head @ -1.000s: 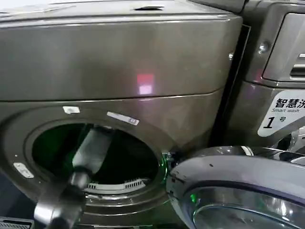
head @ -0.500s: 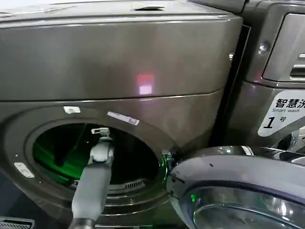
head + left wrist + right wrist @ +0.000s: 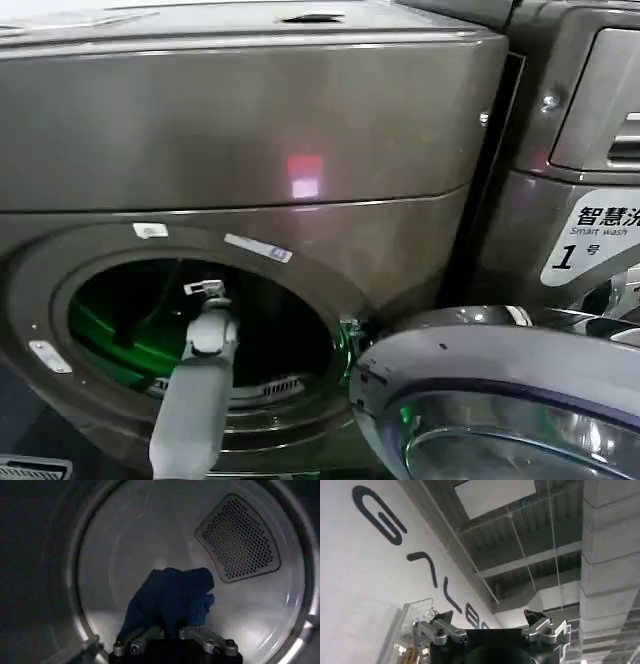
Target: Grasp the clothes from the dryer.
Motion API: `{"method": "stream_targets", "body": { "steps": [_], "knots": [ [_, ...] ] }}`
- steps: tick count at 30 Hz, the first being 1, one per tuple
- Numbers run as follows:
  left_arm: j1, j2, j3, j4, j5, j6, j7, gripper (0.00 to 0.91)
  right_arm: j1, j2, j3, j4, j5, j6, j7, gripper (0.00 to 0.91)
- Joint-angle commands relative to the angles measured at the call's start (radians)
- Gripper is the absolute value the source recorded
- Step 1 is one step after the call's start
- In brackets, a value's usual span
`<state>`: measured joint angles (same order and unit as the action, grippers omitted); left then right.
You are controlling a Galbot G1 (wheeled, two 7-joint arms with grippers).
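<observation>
Left claw: seen from the left wrist, its two metal fingers sit close together at the near edge of the small bundle of dark blue fabric, the clothes. The fingertips are buried in the folds, so the claw appears to be closed on the cloth, though the contact itself is hidden by the fabric. The bundle stands up in front of the claw, inside the pale steel drum, well clear of the perforated grey vent panel on the drum's back wall.

Head view: the grey left arm reaches up from below and passes through the round porthole of the large bronze-grey front-loading dryer. The interior glows green around the arm. The glass-fronted round door hangs open beside the porthole. A second machine bearing a white "1" sticker stands next to the dryer.

Right claw: held apart from the work, fingers spread wide and holding nothing, facing a white wall with dark lettering.
</observation>
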<state>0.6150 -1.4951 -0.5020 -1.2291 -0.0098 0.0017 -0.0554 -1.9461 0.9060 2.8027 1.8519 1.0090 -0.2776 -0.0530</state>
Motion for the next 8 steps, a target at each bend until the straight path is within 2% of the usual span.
{"method": "stream_targets", "body": {
  "steps": [1,8],
  "knots": [
    [0.011,0.002,0.007,-0.006,-0.002,-0.007,-0.003,0.000,-0.002,0.003,0.003,0.003,-0.010,-0.005,-0.002,0.907],
    [0.010,0.009,0.018,-0.017,-0.006,-0.002,-0.003,0.000,-0.004,0.000,0.008,-0.006,-0.014,-0.027,0.019,0.907]
  ]
}}
